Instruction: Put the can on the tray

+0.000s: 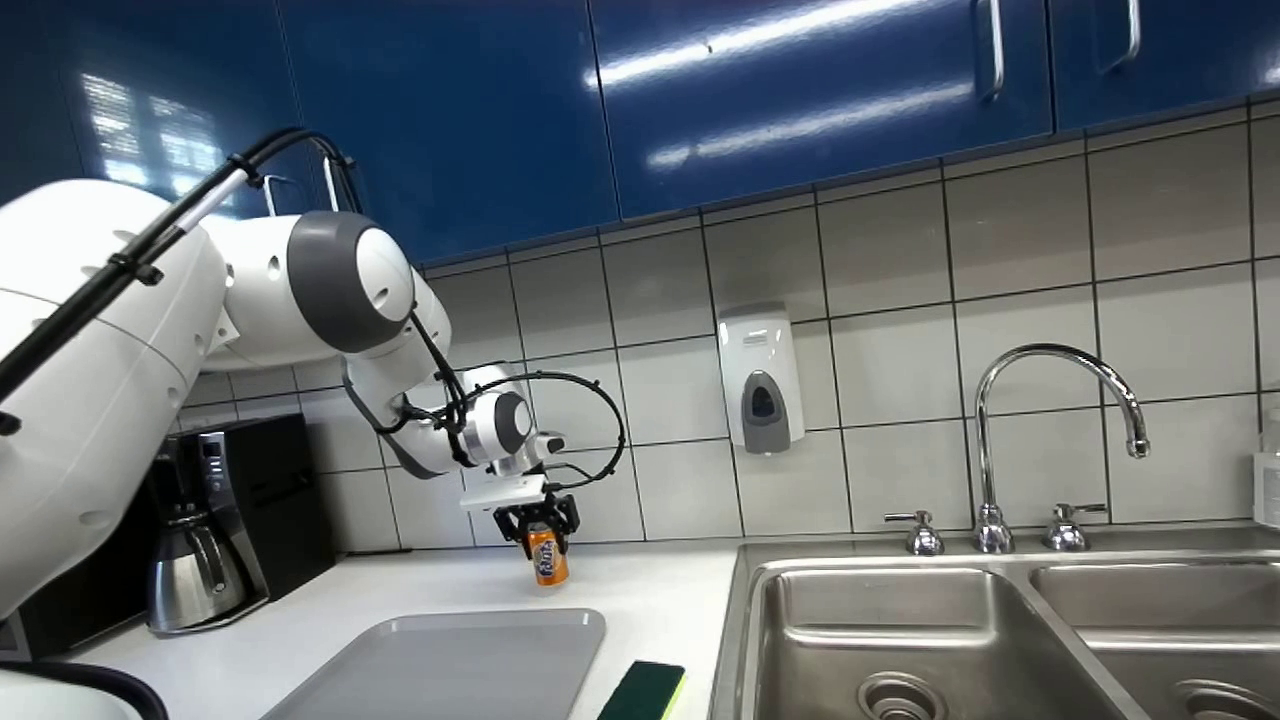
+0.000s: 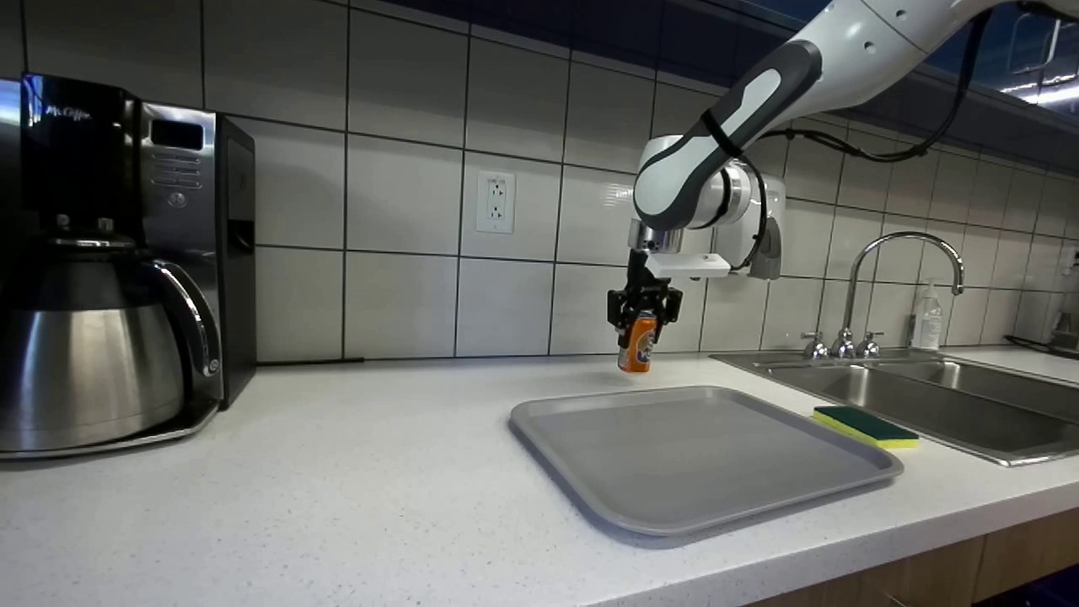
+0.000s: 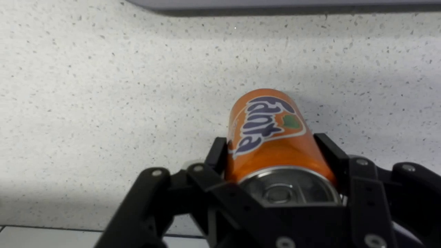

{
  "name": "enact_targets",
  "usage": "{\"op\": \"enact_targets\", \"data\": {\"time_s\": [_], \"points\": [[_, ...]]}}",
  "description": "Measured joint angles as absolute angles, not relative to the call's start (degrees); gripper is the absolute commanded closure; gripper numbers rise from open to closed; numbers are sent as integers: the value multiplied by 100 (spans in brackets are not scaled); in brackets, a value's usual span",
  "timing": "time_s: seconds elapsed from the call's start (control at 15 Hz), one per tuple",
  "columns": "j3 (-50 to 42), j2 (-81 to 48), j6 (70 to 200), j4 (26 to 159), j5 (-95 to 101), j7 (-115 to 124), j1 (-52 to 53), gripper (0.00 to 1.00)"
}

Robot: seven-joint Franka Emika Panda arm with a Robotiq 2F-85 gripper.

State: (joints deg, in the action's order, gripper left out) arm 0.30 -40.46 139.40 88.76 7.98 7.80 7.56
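Observation:
The orange can [image 1: 549, 560] is between the fingers of my gripper [image 1: 543, 538], behind the light-grey tray [image 1: 460, 665]. In an exterior view the can [image 2: 638, 347] leans slightly below the gripper [image 2: 642, 334], behind the far rim of the tray [image 2: 708, 451]. In the wrist view the black fingers of the gripper [image 3: 270, 142] press on both sides of the can [image 3: 272, 137], near its silver top. The can's bottom is close to the counter; I cannot tell whether it touches. The tray's edge [image 3: 293, 4] shows at the top of the wrist view.
A green and yellow sponge [image 2: 864, 427] lies beside the tray, next to the steel sink [image 1: 748, 640]. A coffee maker with a steel pot [image 2: 93, 371] stands at the opposite end of the counter. The tiled wall [image 2: 506, 303] rises close behind the can.

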Motion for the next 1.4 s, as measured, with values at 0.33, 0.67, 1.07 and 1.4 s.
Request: {"op": "enact_targets", "data": {"time_s": [0.33,0.67,1.07,1.4], "points": [[26,-3606,13992,9349,785,778,744,59],[5,-3092,14211,10162,785,810,743,59],[-2,-2485,14646,11317,787,834,748,59],[-45,-2069,14918,12129,820,844,756,59]]}}
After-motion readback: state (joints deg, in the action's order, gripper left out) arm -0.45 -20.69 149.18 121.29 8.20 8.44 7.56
